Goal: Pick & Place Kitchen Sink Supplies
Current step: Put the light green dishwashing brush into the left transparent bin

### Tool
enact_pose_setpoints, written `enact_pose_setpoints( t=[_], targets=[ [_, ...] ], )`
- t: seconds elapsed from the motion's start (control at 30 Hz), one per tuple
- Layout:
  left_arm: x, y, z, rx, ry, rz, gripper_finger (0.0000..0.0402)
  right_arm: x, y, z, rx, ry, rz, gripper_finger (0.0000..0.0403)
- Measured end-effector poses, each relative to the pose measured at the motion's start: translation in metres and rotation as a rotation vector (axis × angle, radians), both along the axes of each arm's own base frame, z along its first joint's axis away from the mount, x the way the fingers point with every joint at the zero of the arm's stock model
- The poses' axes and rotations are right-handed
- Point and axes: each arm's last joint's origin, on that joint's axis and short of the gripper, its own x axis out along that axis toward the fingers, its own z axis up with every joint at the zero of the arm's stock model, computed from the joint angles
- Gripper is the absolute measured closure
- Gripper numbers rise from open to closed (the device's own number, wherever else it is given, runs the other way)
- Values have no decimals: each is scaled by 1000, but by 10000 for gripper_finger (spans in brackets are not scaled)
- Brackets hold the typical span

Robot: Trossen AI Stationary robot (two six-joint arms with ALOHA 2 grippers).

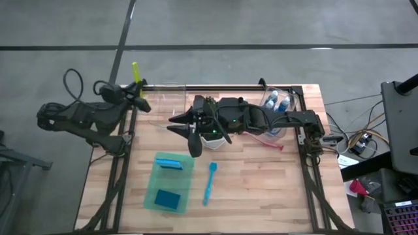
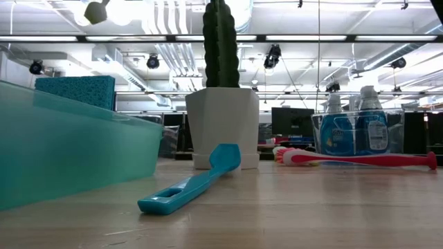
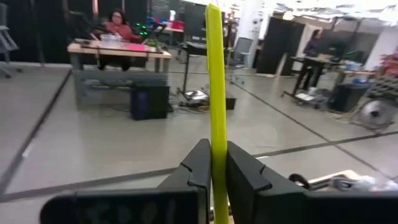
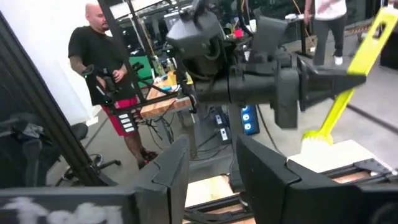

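My left gripper [image 1: 141, 95] is at the table's far-left corner, shut on the yellow brush [image 1: 136, 72]. My right gripper [image 1: 173, 125] hovers open above the table's middle and points at the left arm, with nothing between its fingers [image 4: 211, 168]. A blue brush [image 1: 209, 183] lies flat on the wood. The pink brush [image 1: 269, 141] lies near the clear bin [image 1: 292, 98], which holds the blue bottles [image 1: 277, 101]. One blue sponge [image 1: 168, 198] lies in the green tray [image 1: 154, 186]. Another sponge [image 1: 170, 162] stands at the tray's far end. My left gripper pinches the yellow brush's handle [image 3: 216, 158] between its two fingers, which lie across it. The handle rises steeply past the fingers to its free end [image 4: 380, 25]. The bristle head [image 4: 317, 138] hangs below, high over the table's far-left corner.
The green cactus in its white pot [image 2: 221, 124] stands mid-table under my right arm. Bare wood lies near the table's near-right part [image 1: 274, 189]. People stand and sit in the room beyond the table.
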Motion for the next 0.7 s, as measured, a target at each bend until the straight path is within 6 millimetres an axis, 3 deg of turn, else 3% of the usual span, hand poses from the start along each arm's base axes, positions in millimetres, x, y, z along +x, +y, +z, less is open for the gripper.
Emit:
enact_pose_setpoints(
  t=[0.2, 0.4, 0.7],
  targets=[
    [14, 6, -10, -3, 34, 56, 370, -16, -8, 19, -85, -42, -13, 283],
    [26, 19, -36, -80, 3, 82, 376, -40, -25, 44, -155, -89, -51, 293],
    [37, 56, -72, -222, 25, 135, 374, -68, -39, 56, -299, -16, -75, 309]
  ],
)
